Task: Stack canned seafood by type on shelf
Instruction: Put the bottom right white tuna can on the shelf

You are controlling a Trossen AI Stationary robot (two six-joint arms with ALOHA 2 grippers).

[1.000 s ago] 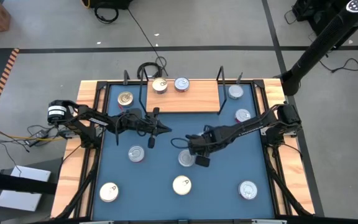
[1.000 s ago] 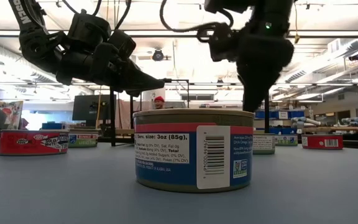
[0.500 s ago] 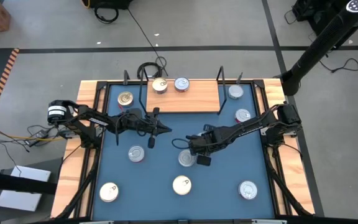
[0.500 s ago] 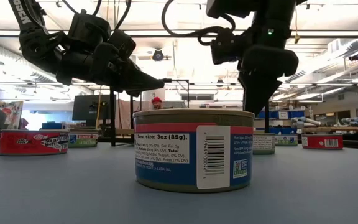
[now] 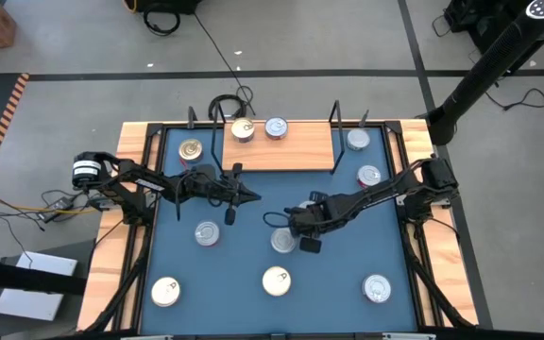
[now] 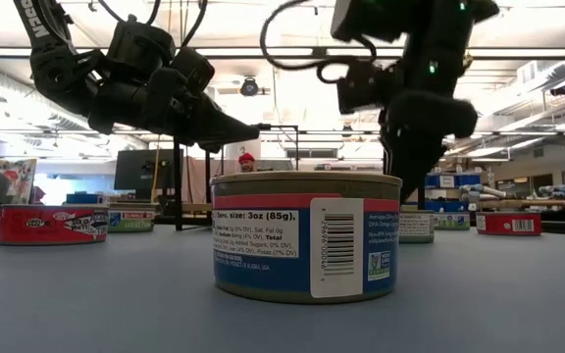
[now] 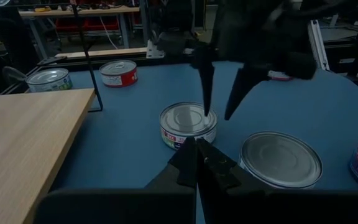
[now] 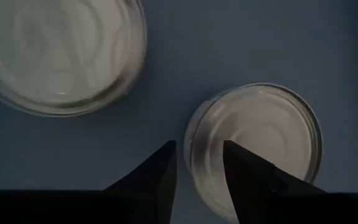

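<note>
Since a second ago our right gripper (image 5: pixel 291 225) has sunk slightly, fingers spread and pointing down just above a silver-topped can (image 8: pixel 257 140), one finger over its rim. Our left gripper (image 5: pixel 251 196) hasn't budged, jaws pressed together, empty, above bare blue table (image 5: pixel 338 274) near the shelf (image 5: pixel 291 151). Open room lies between the scattered cans; the shelf's front edge is close behind. Two tins (image 5: pixel 258 128) sit together at the shelf's back edge, one gold, one silver.
</note>
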